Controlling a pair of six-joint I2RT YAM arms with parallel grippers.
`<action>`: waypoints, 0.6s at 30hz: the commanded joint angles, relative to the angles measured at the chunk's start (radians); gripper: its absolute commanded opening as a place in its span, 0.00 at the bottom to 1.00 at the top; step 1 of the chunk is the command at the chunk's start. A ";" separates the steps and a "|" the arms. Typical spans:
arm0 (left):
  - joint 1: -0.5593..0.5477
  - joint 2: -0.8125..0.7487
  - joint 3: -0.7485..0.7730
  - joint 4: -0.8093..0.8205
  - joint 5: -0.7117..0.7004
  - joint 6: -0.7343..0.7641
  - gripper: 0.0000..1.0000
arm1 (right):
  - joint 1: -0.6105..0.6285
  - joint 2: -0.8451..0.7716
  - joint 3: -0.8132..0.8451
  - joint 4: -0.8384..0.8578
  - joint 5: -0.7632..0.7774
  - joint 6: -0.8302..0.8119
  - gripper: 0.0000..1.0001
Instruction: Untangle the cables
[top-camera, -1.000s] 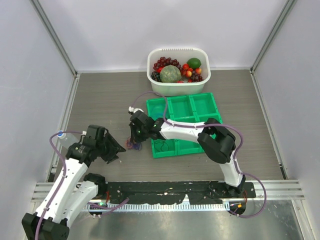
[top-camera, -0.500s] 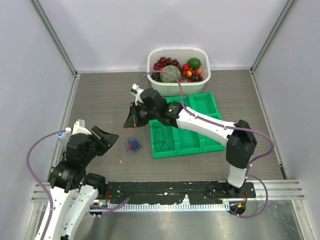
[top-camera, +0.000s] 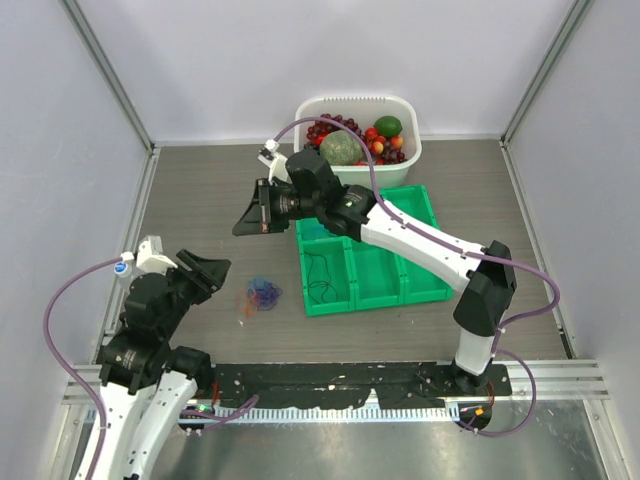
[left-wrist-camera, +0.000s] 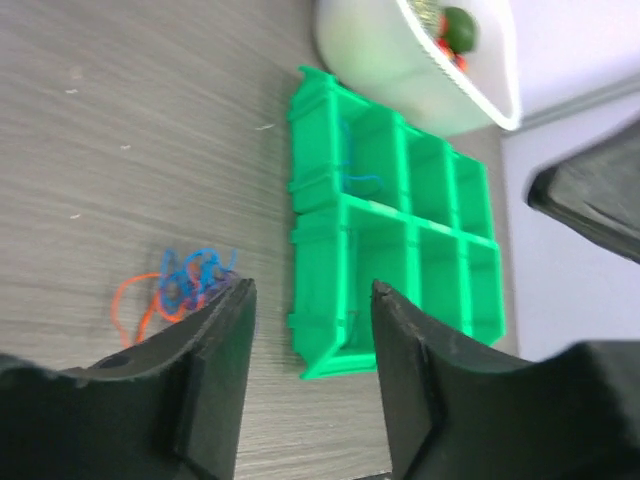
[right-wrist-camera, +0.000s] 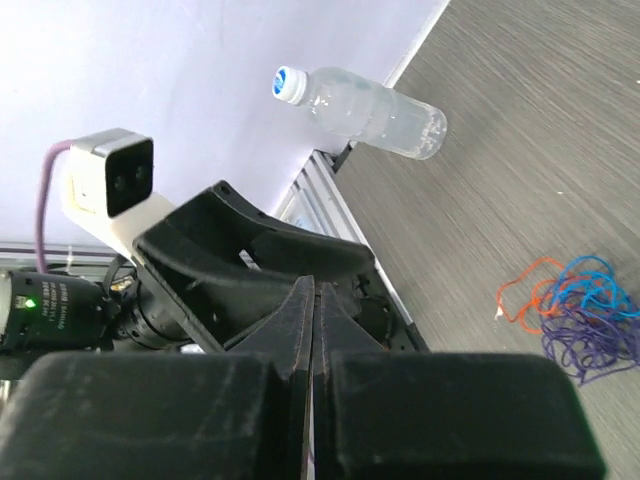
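1. The cables (top-camera: 263, 293), a small orange, blue and purple clump, lie on the table (top-camera: 200, 190) just left of the green tray (top-camera: 408, 208).
2. The left gripper (top-camera: 208, 270) hangs near the clump on its left without touching it; its fingers stand apart with nothing between them.
3. The right gripper (top-camera: 246, 221) sits farther back, well apart from the clump, its fingers pressed together and empty.
4. A thin black cord (top-camera: 320, 272) lies in the tray's near-left compartment.

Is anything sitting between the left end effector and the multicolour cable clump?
Nothing visible does. The cable clump lies just right of the open left end effector, with only tabletop between them. The green tray stands beyond the clump, not in the path.
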 joint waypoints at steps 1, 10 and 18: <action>0.007 0.096 0.071 -0.163 -0.178 -0.090 0.50 | 0.004 -0.035 0.012 -0.091 0.048 -0.135 0.01; 0.007 0.458 0.052 -0.328 -0.009 -0.318 0.71 | 0.004 -0.113 -0.112 -0.192 0.120 -0.224 0.08; 0.009 0.560 -0.072 -0.221 0.075 -0.380 0.64 | 0.004 -0.139 -0.160 -0.186 0.129 -0.241 0.08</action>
